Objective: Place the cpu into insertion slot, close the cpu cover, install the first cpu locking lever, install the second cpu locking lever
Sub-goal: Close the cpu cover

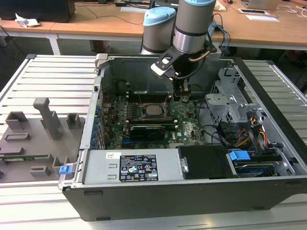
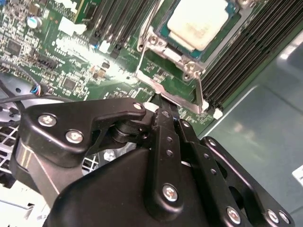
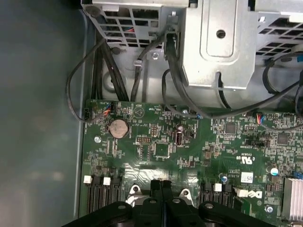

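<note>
A slatted metal table [image 1: 53, 76] carries an open computer case [image 1: 158, 201], and a grey tray of holders [image 1: 29, 143] lies beside the case on the exterior view's left. The robot arm [image 1: 192, 24] reaches down into the case from the far side. A silver power box [image 1: 129, 165] lies along the near wall and a metal drive cage [image 1: 230, 100] stands at the exterior view's right. A green circuit board [image 1: 187, 124] covers the floor between them. The gripper [image 1: 181, 93] hangs low over this board, just beside the insertion slot [image 1: 143, 113] on the exterior view's right. In both wrist views its two black fingers [image 3: 155, 189] are pressed together with only a thin seam between them and nothing seen in that seam. The cpu [image 2: 196, 21] sits in the slot, pale top up. The cpu cover [image 2: 165, 49] lies flat around it, so the chip shows through its window. In the second wrist view the fingertips are at one corner of the cover, next to a thin metal rod [image 2: 200, 92] running along its edge. I cannot tell whether they touch it. A long black card [image 1: 146, 129] lies just nearer than the slot, and a coin battery [image 3: 118, 127] sits on the board.
</note>
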`<state>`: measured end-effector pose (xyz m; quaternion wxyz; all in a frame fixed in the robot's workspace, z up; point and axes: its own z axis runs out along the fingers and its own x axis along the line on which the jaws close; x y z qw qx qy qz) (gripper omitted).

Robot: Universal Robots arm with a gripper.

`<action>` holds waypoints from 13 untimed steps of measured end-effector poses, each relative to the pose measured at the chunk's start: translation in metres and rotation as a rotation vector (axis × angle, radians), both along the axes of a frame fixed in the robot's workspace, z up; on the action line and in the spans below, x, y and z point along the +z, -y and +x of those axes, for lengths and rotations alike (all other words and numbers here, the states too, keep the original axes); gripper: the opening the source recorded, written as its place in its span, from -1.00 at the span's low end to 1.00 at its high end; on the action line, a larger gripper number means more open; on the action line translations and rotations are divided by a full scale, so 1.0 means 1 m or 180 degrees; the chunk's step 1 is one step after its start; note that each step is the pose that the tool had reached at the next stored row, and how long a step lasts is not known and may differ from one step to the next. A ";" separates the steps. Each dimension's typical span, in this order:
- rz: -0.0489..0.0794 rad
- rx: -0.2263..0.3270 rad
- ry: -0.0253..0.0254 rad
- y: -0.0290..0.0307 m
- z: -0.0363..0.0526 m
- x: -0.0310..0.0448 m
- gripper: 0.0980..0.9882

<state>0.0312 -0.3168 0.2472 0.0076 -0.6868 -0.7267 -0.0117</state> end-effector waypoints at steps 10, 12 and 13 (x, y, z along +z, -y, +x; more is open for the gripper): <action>-0.0001 0.0000 0.0000 -0.0001 -0.0193 -0.0026 -0.98; 0.0000 0.0000 0.0000 -0.0003 -0.0252 -0.0037 -0.98; 0.0000 0.0000 0.0000 -0.0004 -0.0272 -0.0042 -0.98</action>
